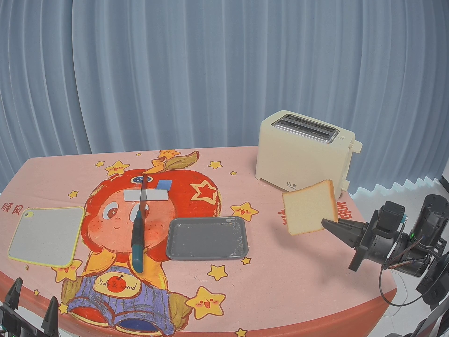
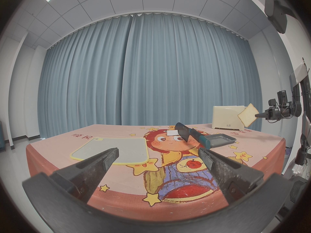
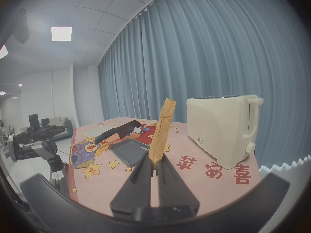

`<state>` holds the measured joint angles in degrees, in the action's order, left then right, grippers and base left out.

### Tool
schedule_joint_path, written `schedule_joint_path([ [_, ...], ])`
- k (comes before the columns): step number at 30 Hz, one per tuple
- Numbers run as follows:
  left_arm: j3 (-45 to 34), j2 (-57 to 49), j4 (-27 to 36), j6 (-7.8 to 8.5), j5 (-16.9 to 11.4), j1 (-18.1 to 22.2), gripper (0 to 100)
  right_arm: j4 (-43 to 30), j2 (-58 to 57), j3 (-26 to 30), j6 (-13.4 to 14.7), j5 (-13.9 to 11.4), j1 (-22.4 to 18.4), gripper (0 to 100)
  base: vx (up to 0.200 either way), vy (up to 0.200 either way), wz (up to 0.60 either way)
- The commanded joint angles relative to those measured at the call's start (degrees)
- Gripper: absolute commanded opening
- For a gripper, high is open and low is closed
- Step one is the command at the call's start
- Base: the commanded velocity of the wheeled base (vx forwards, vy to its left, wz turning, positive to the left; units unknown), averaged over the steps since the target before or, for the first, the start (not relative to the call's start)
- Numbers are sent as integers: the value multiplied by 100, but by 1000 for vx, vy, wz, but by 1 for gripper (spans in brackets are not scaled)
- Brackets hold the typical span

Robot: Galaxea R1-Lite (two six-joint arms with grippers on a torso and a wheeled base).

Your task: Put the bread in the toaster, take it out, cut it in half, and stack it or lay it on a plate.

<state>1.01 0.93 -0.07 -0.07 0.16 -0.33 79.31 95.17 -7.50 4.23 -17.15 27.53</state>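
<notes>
Now pinching the bread (image 1: 309,208) by its lower corner in the tightly closed right pincer (image 1: 324,222), holding it upright in the air just in front of the toaster (image 1: 304,157). Hanging the left pincer (image 2: 158,152) wide open and empty, well apart from the toaster.

R gripper (image 1: 324,222) clamped, L gripper (image 2: 158,151) fingers apart

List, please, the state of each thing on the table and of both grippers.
bread slice, whole, held in the air
right gripper, shut on the bread slice
left gripper, open, holding nothing
toaster, slots empty, lever up
knife, lying free, not held
plate, empty
cutting board, bare
</notes>
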Motion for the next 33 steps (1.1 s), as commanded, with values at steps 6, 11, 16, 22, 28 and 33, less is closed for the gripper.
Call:
schedule_joint_path([
  [6, -101, -14, -1, -1, 2, -2, 100, 5, -227, 214, -511, -895, -670, 0, 0, 0, 0],
  [11, -101, -5, -1, -1, 2, -2, 100, 5, -210, 328, -862, -1317, -1030, 0, 0, 0, 0],
  [16, -101, -14, -1, -1, 2, -2, 100, 14, -227, 398, -968, -1502, -1135, 0, 0, 0, 0],
  [22, -101, -14, -1, -1, 2, 7, 100, 14, -210, 407, -950, -1502, -1083, 0, 0, 0, 0],
  [28, -101, -14, -1, -1, 2, -2, 100, 14, -218, 433, -959, -1510, -1065, 0, 0, 0, 0],
  [33, -101, -14, -1, -1, 2, 7, 100, 14, -315, 442, -950, -1502, -916, 0, 0, 0, 0],
])
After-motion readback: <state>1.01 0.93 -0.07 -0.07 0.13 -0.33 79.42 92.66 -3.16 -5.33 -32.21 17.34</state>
